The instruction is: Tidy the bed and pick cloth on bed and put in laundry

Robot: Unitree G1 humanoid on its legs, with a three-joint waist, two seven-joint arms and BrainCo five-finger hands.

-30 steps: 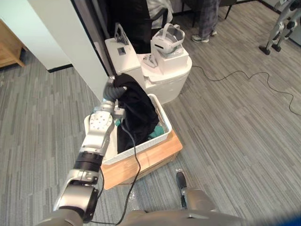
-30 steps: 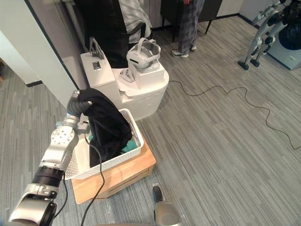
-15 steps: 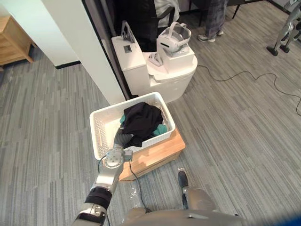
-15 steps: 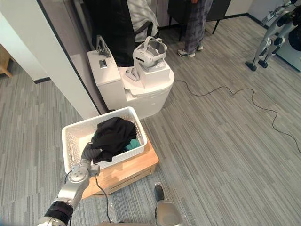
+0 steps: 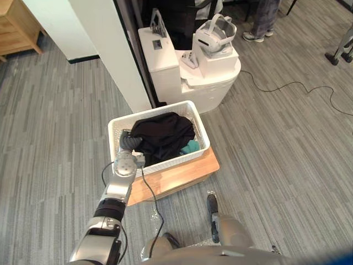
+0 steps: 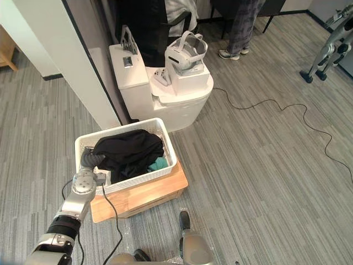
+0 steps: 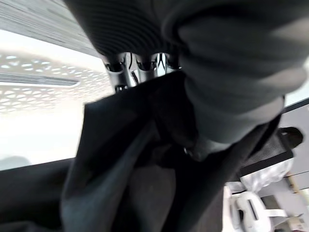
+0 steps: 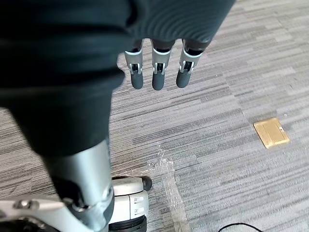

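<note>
A black cloth (image 5: 162, 132) lies heaped inside the white laundry basket (image 5: 201, 128), beside a teal garment (image 5: 191, 147) at the basket's right end. The robot's left hand (image 5: 130, 140) is sunk in the cloth at the basket's left end, its grip impossible to make out. The right hand (image 8: 159, 72) hangs slack-fingered over grey floor.

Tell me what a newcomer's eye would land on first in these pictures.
The black cloth lies heaped in the white laundry basket on a low wooden stand, with the left hand reaching into the basket's left end against it. Behind the basket, a white headset sits atop a white toilet. The right hand hangs open over the grey floor.
</note>
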